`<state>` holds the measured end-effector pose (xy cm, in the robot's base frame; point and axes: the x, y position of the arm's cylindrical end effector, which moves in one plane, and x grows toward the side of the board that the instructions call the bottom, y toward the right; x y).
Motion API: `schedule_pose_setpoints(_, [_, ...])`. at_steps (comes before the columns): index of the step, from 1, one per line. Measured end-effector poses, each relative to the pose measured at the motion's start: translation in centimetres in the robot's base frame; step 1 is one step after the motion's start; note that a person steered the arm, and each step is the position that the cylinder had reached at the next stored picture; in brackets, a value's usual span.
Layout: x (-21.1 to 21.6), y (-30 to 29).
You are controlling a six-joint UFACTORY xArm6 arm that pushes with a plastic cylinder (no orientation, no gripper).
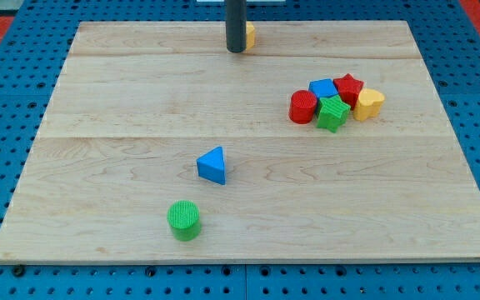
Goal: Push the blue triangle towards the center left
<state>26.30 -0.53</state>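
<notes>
**Tip far from blue triangle; approach from its right side needed**

My tip [236, 50] sat at the view's top, touching or just beside a yellow block [249, 34], well apart from the blue triangle [212, 165]. No fingers on this rig, so nothing to open, close or grip: just a bare rod.

The triangle lay a bit below board centre, w/ a green cylinder [184, 220] near it toward the view's bottom-left. To do the push well, I judged the tip should swing round to the triangle's right side, then drive toward the view's left & slightly up, meeting a flat face, not a corner, so it wouldn't spin off. The line should pass above the cylinder.

Cluster at the view's right (red cylinder [302, 107], blue block [322, 87], red star-ish block [348, 86], green block [332, 113], yellow heart [370, 102]) was clear of the path.

Hard to tell: the yellow block's shape, mostly hidden behind the rod; whether the tip touched it; the arm above, cut off by the frame's top.
</notes>
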Motion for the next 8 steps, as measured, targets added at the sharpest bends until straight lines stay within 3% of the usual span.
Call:
schedule_pose_setpoints(2, [19.2, 4.6])
schedule_pose_setpoints(3, [26.3, 3.8])
schedule_pose_setpoints(4, [26.3, 1.0])
schedule_pose_setpoints(5, [23.3, -1.4])
schedule_pose_setpoints(7, [26.9, -3.1])
schedule_pose_setpoints(8, [23.5, -5.6])
